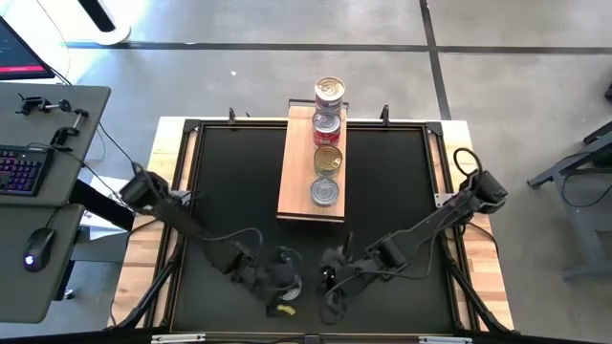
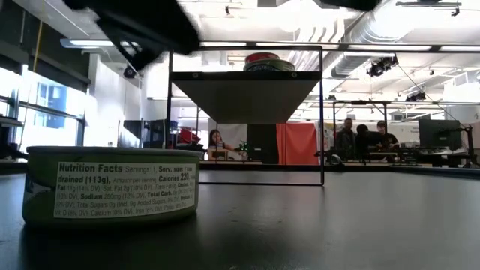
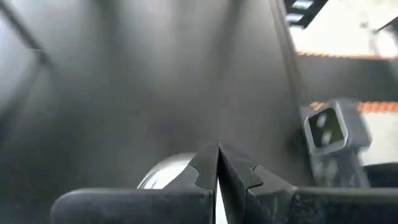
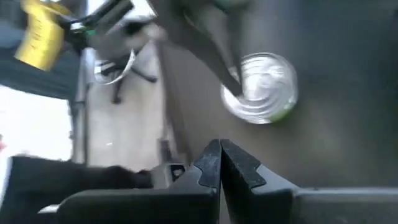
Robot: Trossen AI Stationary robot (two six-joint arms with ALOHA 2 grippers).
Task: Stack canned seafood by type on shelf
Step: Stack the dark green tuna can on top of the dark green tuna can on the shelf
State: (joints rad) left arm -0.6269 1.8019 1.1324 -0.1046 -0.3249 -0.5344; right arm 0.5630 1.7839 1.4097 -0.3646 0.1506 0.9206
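One tin of canned seafood (image 4: 264,87) with a silver lid and a green side label (image 2: 112,184) stands upright on the black tabletop near the front edge. My left gripper (image 3: 217,163) is shut and hovers just over it; its lid (image 3: 163,175) shows behind the fingers. The dark, blurred gripper (image 2: 142,30) is well above the tin in the low view. My right gripper (image 4: 219,155) is shut, a little to the tin's right. On the wooden shelf (image 1: 296,196) stand a silver tin (image 1: 325,191), a gold tin (image 1: 328,158) and further tins (image 1: 328,91) at the far end.
A small yellow tag hangs on my left arm, close to the tin. Bare black tabletop spreads to either side of the shelf. A desk with a keyboard (image 1: 19,170) stands left of the table. People sit in the room beyond (image 2: 360,139).
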